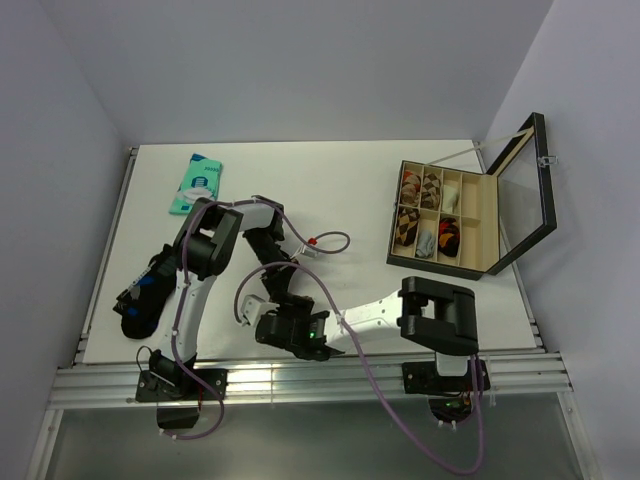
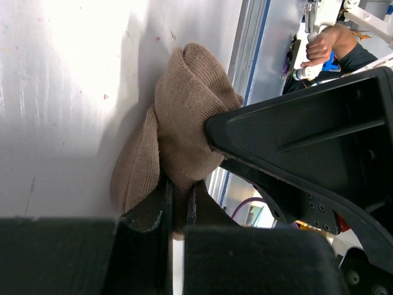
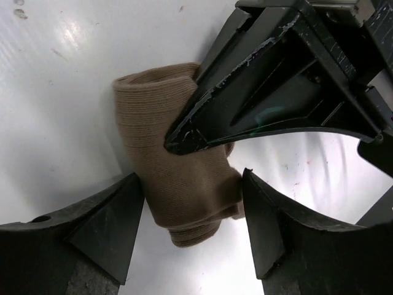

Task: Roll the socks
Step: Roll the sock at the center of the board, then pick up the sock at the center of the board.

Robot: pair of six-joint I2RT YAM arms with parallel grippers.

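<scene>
A tan-brown sock [image 3: 178,178] lies rolled into a bundle on the white table. My left gripper [image 2: 179,184] is shut on a fold of this sock [image 2: 184,123], its fingers [image 3: 245,80] coming in from the upper right in the right wrist view. My right gripper [image 3: 191,177] stands open astride the roll, its right finger against the fabric. In the top view both grippers meet near the front middle, left gripper [image 1: 278,298] above right gripper [image 1: 262,325], and they hide the tan sock. A dark sock [image 1: 140,300] lies at the left edge.
A teal flat packet [image 1: 195,183] lies at the back left. An open black case [image 1: 487,225] with compartments of rolled socks stands at the right, its glass lid [image 1: 525,190] raised. The table's front rail [image 1: 300,378] runs just below the grippers.
</scene>
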